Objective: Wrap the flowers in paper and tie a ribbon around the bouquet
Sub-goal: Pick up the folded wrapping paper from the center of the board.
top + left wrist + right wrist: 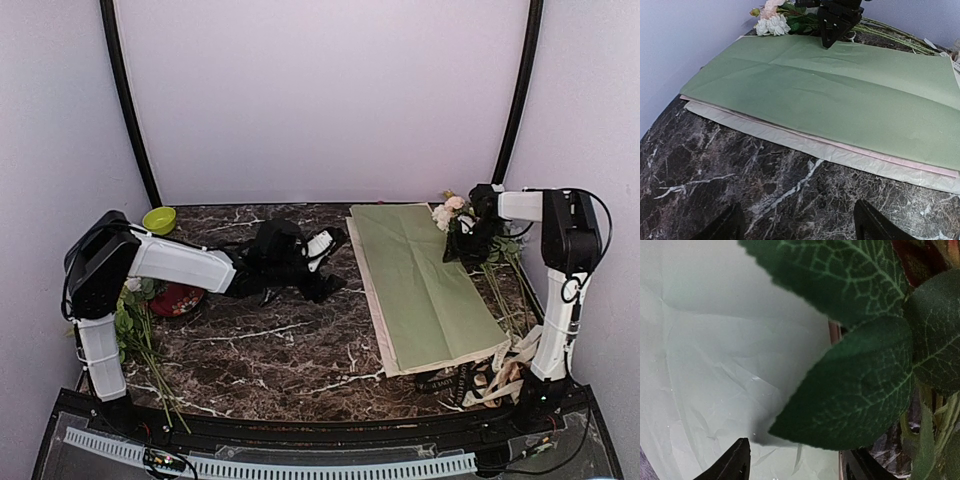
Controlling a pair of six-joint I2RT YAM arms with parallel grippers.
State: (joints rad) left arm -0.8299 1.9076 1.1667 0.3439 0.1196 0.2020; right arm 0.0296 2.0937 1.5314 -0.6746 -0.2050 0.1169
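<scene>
Flowers (133, 322) are pictured beside the left arm's base, stems trailing toward the worktop's (260, 350) near edge. They lie well to the left of the left end effector (797, 220), which is held wide open just left of the paper (425, 285). The right end effector (799, 460), also spread wide and empty, is poised at the paper's far right corner, among pink-and-white blossoms (447, 211).

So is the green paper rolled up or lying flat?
Flat. The green paper lies spread out on the other sheets, creased but not rolled.
</scene>
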